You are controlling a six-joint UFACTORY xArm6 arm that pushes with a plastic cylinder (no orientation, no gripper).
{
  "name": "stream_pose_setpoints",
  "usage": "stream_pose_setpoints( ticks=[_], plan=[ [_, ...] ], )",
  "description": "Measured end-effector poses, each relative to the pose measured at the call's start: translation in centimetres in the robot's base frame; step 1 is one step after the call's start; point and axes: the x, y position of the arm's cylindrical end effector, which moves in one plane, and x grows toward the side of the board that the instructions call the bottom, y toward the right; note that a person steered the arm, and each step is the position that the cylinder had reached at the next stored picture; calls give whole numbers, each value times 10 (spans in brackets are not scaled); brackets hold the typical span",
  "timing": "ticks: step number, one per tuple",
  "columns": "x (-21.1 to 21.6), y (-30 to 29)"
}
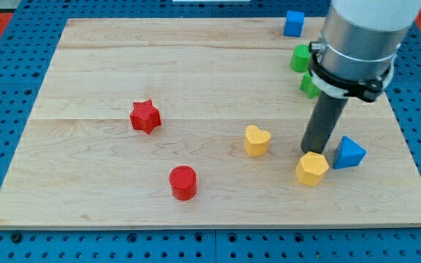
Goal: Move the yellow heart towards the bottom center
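At the view's left, the red star (145, 116) sat alone on the wooden board (86, 183); below and to its right stood the red cylinder (183, 182), nearest the bottom centre; neither was touched. Right of centre lay the yellow heart (256, 140), the task's block, free on all sides and somewhat above and right of where it was meant to go. Further right, my tip (313, 152) rested just behind the yellow hexagonal block (312, 169), apparently touching its upper edge, with the blue triangular block (349, 153) just beside it on the right; two green blocks (300, 58) were partly hidden behind the arm, and a blue cube (293, 23) stood at the top edge. The rod carried no jaws, so there was nothing to clench or release. I judged the approach unfinished; my tip was well to the right of the heart, not behind it. The next move called for clearing the yellow hexagonal block, coming round to the heart's upper right side, then pushing down and leftward, stopping short of the red cylinder.
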Motion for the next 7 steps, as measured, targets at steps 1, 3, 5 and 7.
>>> stream_pose_setpoints(
  ticks=[1, 3, 5, 7],
  plan=[
    [-23, -14],
    [-29, -81],
    [-15, -82],
    [-15, -90]
  ],
)
